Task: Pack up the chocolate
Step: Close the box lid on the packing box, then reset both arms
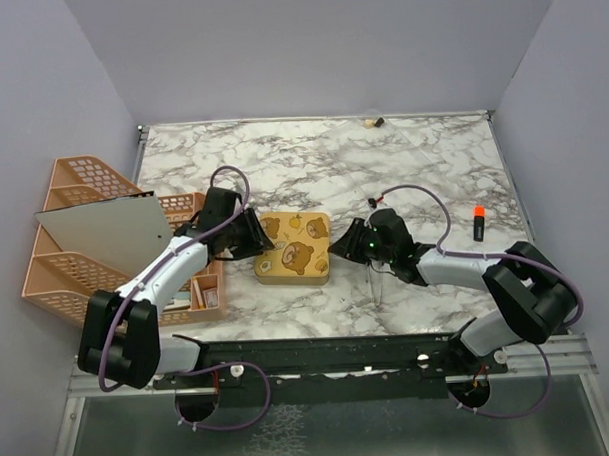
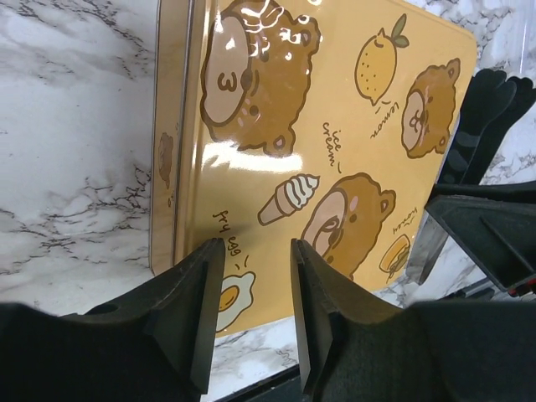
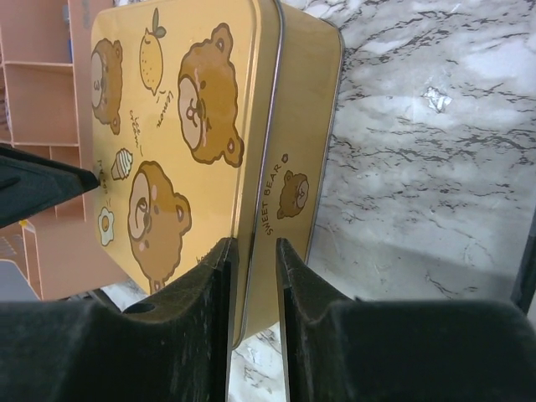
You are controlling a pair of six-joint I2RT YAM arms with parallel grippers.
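Observation:
The yellow lid with brown bears [image 1: 293, 246] sits closed on its tin in the middle of the table. It fills the left wrist view [image 2: 335, 126] and the right wrist view [image 3: 176, 109]. The tin's side wall [image 3: 297, 126] reads "SWEET BEAR". The chocolate is hidden; no piece shows in any view. My left gripper [image 1: 253, 233] is open at the tin's left edge, its fingertips over the lid [image 2: 257, 244]. My right gripper [image 1: 341, 242] is at the tin's right edge, its fingers a narrow gap apart over the lid's rim [image 3: 254, 244], holding nothing.
Pink desk organisers [image 1: 83, 186] and a grey board [image 1: 104, 230] stand at the left, with a small pink box [image 1: 202, 292] near the left arm. An orange marker [image 1: 478, 223] lies at the right. A small object [image 1: 373, 122] lies at the far edge.

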